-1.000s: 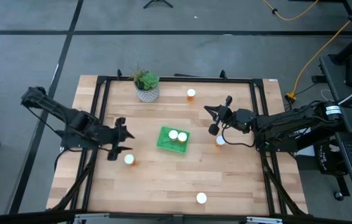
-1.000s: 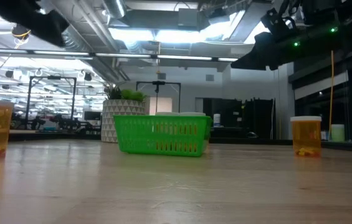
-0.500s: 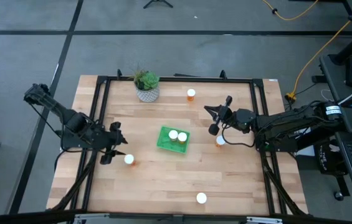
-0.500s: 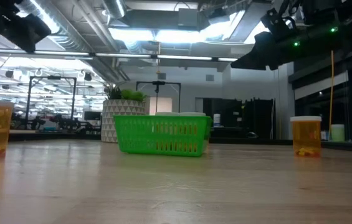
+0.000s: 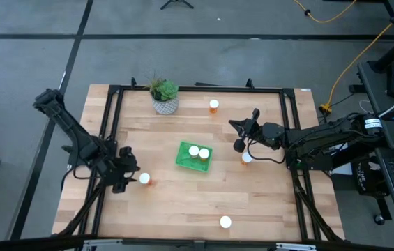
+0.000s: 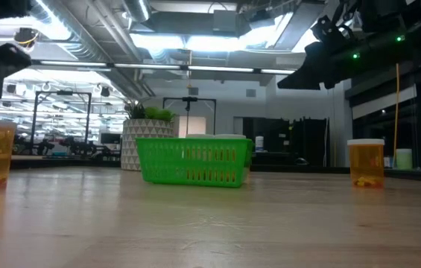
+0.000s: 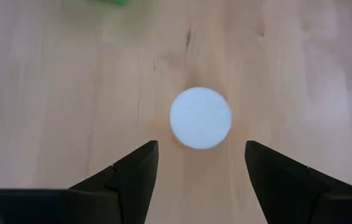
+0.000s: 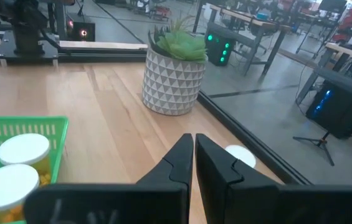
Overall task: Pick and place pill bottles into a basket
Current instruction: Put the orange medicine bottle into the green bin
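Observation:
Two orange pill bottles with white caps stand in the green basket, also seen in the right wrist view and the low view. Three more bottles stand on the table at the far side, right of the basket and near the front edge. My left gripper is open and points down over another bottle, whose white cap shows just beyond its fingertips; it touches nothing. My right gripper is shut and empty, held above the table right of the basket.
A potted plant in a white-patterned pot stands at the far left of the table, behind the basket. A black frame runs round the table top. Bare wood lies between the basket and the front edge.
My left gripper has come down and a little toward the table's near-left, tipping over to point down at the bottle left of the basket. The bottle has stayed where it was.

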